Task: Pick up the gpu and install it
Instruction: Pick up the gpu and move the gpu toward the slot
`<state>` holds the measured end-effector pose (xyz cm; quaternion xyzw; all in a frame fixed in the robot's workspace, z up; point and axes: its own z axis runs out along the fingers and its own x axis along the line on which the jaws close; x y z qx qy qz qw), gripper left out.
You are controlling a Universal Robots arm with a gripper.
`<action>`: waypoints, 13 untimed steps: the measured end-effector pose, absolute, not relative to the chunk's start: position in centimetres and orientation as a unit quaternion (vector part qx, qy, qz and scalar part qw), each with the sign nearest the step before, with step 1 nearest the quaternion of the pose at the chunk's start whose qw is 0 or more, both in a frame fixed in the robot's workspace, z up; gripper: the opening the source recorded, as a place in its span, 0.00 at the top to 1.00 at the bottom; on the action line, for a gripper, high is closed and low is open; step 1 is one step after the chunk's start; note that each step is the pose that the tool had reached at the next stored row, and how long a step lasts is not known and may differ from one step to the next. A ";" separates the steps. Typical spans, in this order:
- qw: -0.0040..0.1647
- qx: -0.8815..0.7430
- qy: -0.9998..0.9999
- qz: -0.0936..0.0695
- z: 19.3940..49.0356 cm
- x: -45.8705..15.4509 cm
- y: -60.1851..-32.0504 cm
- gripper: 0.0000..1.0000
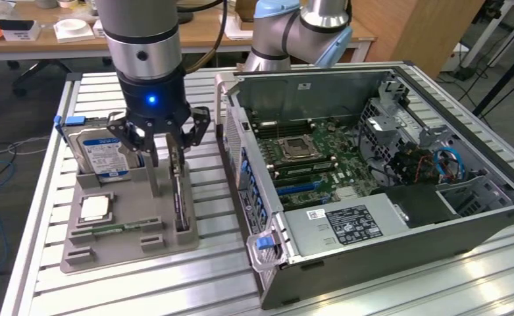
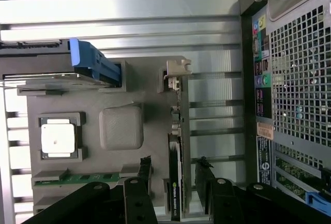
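Note:
The gpu (image 1: 179,192) stands on edge in a slot of the grey holder (image 1: 120,249), a thin card with its silver bracket (image 2: 176,72) at one end. My gripper (image 1: 169,150) hangs just above it, open. In the wrist view the gpu (image 2: 176,182) shows edge-on, and the gripper (image 2: 174,168) has one black finger (image 2: 145,168) on each side of the card with a gap left on both sides. Nothing is held.
The holder also carries a hard drive (image 1: 106,155) with a blue tab, a processor chip (image 1: 94,209) and a green memory stick (image 1: 116,228). The open computer case (image 1: 432,217) lies at the exterior view's right, with its motherboard (image 1: 314,161) exposed. Its rear panel (image 2: 289,79) is close beside the holder.

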<state>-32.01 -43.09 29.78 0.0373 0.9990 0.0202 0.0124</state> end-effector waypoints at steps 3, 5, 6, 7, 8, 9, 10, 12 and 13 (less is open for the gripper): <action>0.012 0.037 0.999 0.020 29.7 -32.0 -43.1 0.53; 0.012 0.037 0.999 0.020 29.6 -32.0 -43.1 0.53; 0.012 0.037 0.999 0.020 29.6 -32.0 -43.1 0.53; 0.012 0.037 0.999 0.020 29.6 -32.0 -43.1 0.53; 0.012 0.037 0.999 0.020 29.5 -32.0 -43.2 0.53; 0.012 0.037 0.999 0.020 29.5 -32.0 -43.2 0.53; 0.012 0.037 0.999 0.020 29.5 -32.0 -43.2 0.53; 0.012 0.037 0.999 0.020 29.4 -32.0 -43.2 0.53; 0.012 0.037 0.999 0.020 29.4 -32.0 -43.2 0.53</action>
